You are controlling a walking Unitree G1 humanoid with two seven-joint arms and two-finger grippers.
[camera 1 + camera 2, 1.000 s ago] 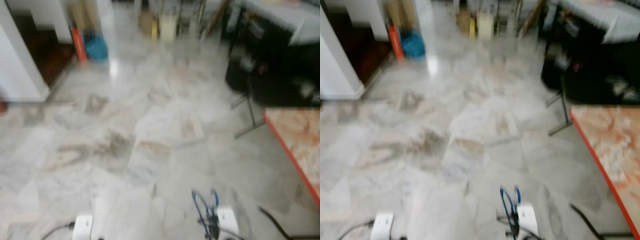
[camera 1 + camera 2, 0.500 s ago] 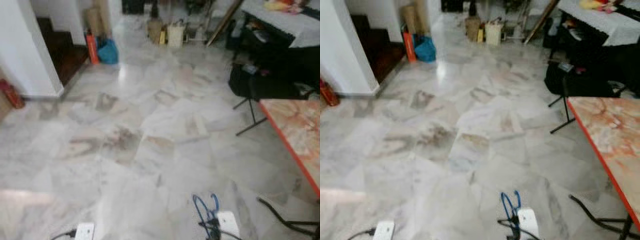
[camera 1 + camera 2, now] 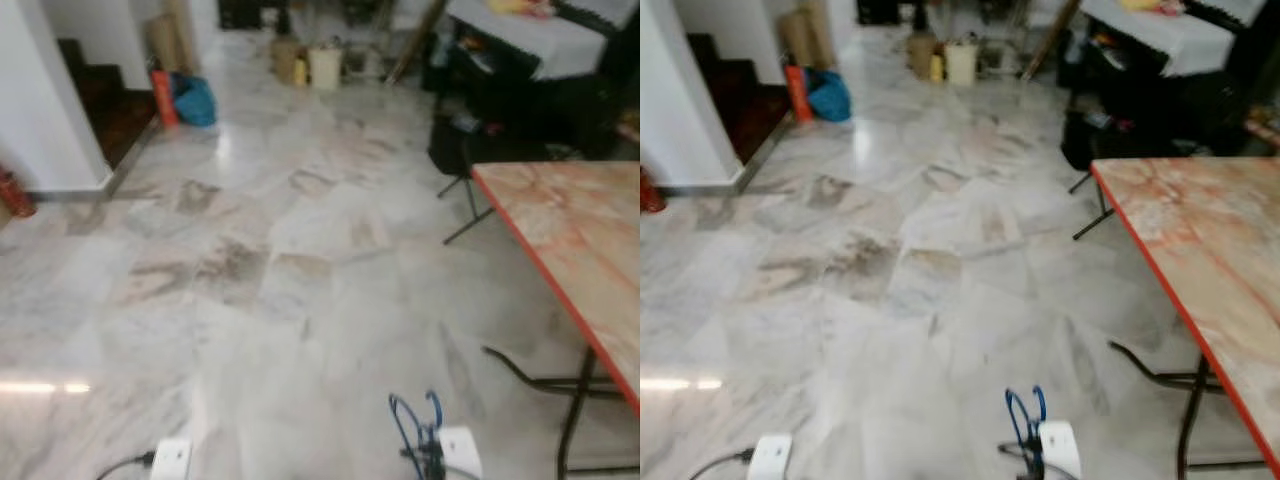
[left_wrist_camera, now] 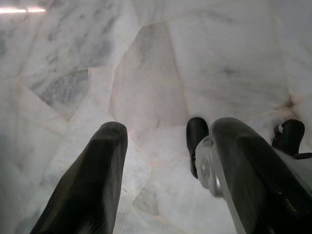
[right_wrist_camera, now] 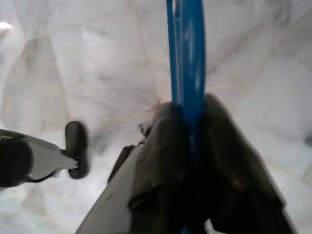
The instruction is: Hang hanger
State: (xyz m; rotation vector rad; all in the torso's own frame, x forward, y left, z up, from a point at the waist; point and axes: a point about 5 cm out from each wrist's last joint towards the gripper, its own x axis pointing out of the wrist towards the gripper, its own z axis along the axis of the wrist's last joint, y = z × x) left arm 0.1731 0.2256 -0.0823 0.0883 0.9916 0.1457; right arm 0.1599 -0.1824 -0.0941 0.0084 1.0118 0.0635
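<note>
Two claws show at the bottom of the head views, hanging low over a pale marble floor (image 3: 300, 300). No brand, label or writing can be read anywhere; the frames are soft with blur.

Starting at the left, a white wall (image 3: 45, 110) edges a dark stairway opening, with a red object (image 3: 12, 193) at its foot. Further back stand an orange thing (image 3: 160, 97) and a blue bag (image 3: 194, 100), then cartons and a pale bucket (image 3: 324, 66) along the far side.

The left claw (image 4: 165, 161) points down at the floor, its two black fingers (image 4: 97, 180) well apart with bare marble between them.

The right claw (image 5: 187, 146) is clamped on the hanger (image 5: 185, 58), fingers pressed together against it from both sides. The hanger is bright blue and thin, seemingly plastic. In the wrist view a straight blue bar runs out from between the fingers along their line. In the head views it (image 3: 412, 425) rises from the claw as a narrow loop with a small hook-like curl at its top, long axis roughly upright and leaning slightly forward, away from the robot.

At the right stands a folding surface (image 3: 1220, 250) with a marbled top, an orange-red edge and dark legs. Beyond it are dark furniture and a white-covered shelf (image 3: 540, 40).
</note>
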